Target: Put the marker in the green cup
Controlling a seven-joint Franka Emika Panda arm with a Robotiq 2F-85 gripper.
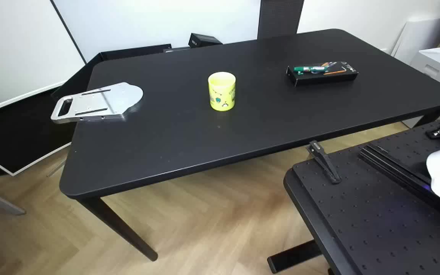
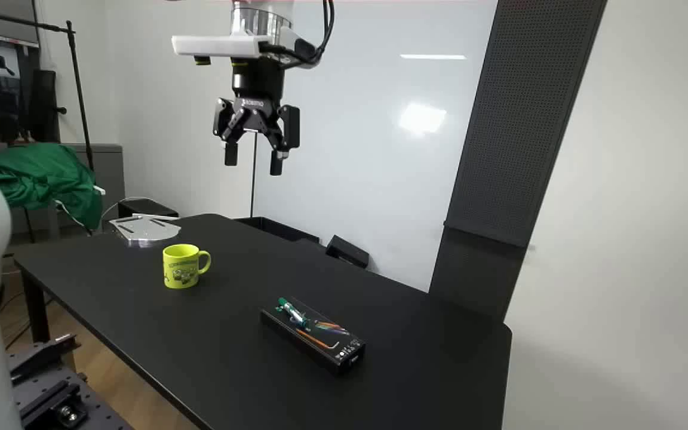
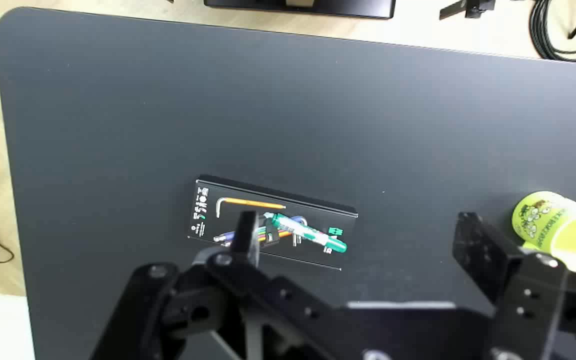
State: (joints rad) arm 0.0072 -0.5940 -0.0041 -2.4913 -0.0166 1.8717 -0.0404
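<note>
Marker (image 3: pixel 307 232) lies on top of the flat black box (image 3: pixel 313 215), which rests on the dark table (image 3: pixel 168 125). My gripper (image 2: pixel 254 168) hangs high above this table in an exterior view, with its fingers (image 2: pixel 231 154) spread apart and nothing held between them. In the wrist view the marker appears beneath the gap, nearer to the finger at the left of that picture than to the opposite one. Important for me is its direction: the long axis runs slantwise, but more along the line from finger to finger than across it. So I judge that I should first turn the gripper, so that the fingers can come down on both sides of the barrel. The green cup (image 2: pixel 181 267) stands upright, well apart from the box.
</note>
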